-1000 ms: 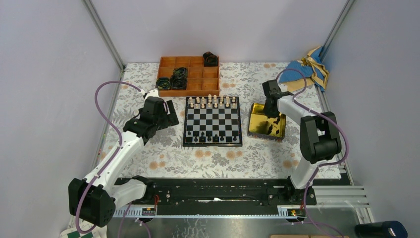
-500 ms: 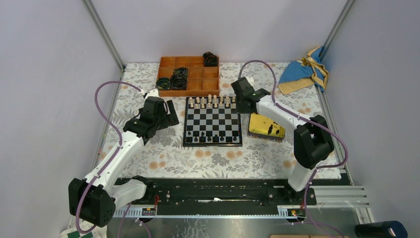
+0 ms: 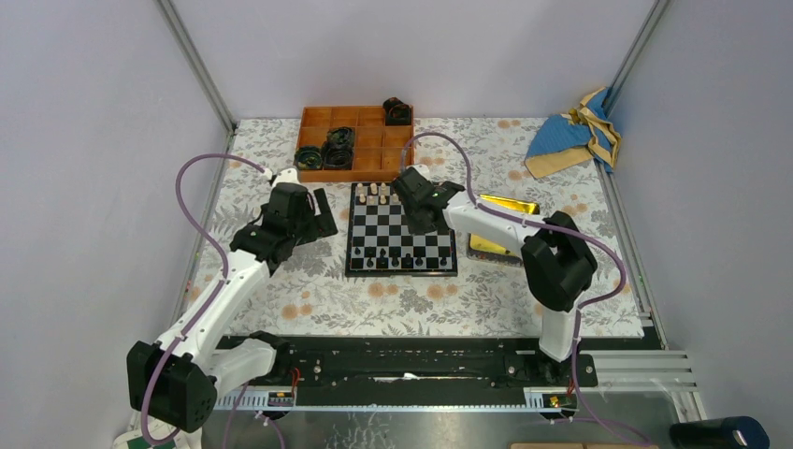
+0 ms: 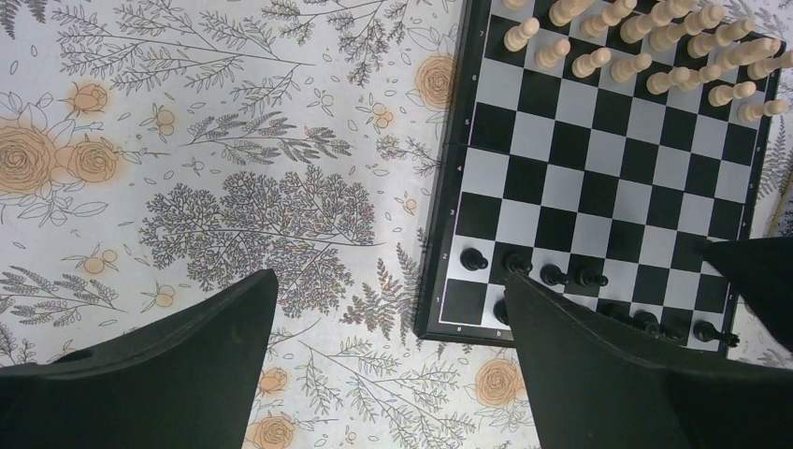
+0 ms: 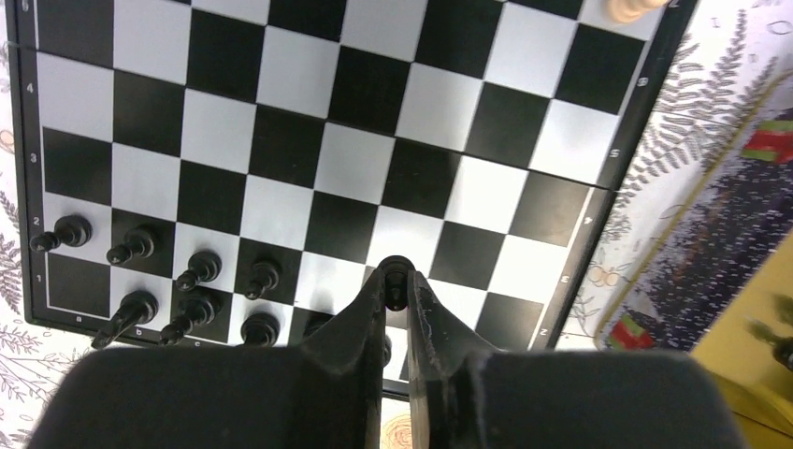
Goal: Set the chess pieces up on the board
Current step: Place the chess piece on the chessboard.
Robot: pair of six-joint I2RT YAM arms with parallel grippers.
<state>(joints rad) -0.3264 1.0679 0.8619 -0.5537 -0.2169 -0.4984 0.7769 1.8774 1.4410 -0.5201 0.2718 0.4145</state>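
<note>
The board [image 5: 337,154] carried small white coordinates on its thin black frame. In the right wrist view the left edge read 4, 3, 2, 1 toward the near side, and the near edge read a, b, c. In the left wrist view the same digits showed more faintly on that edge.

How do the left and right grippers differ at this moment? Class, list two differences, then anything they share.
Jaws: the left gripper stands wide open and empty, while the right gripper is nipped shut on a tiny black chess piece.
Place: the left gripper hangs beside the board, mostly over the floral cloth, while the right gripper hangs over the board's squares.
Shared: both have black fingers pointing down.
</note>
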